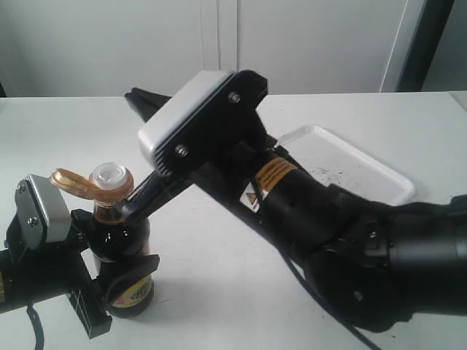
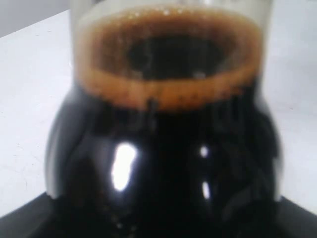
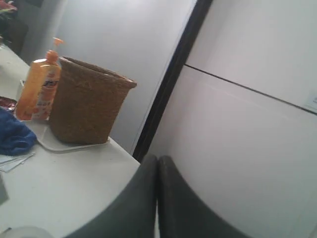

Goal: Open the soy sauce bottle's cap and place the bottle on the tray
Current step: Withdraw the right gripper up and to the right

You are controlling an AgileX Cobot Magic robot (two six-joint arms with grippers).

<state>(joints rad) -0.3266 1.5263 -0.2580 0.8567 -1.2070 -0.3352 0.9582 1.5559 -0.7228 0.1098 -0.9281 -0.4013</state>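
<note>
Glass soy sauce bottle gripped at left, cap flipped open.

The small clear glass soy sauce bottle [image 1: 124,248] is clamped upright by the left gripper [image 1: 109,281]; its gold-brown flip-top cap [image 1: 95,184] is clear of the right gripper [image 1: 135,206], fingers [image 3: 143,203] pressed together; the flat white tray [image 1: 350,164] is well apart.

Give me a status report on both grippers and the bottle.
Left gripper shut on soy sauce bottle. Right gripper shut, empty, by the neck. Cap flipped open. Tray free.
</note>
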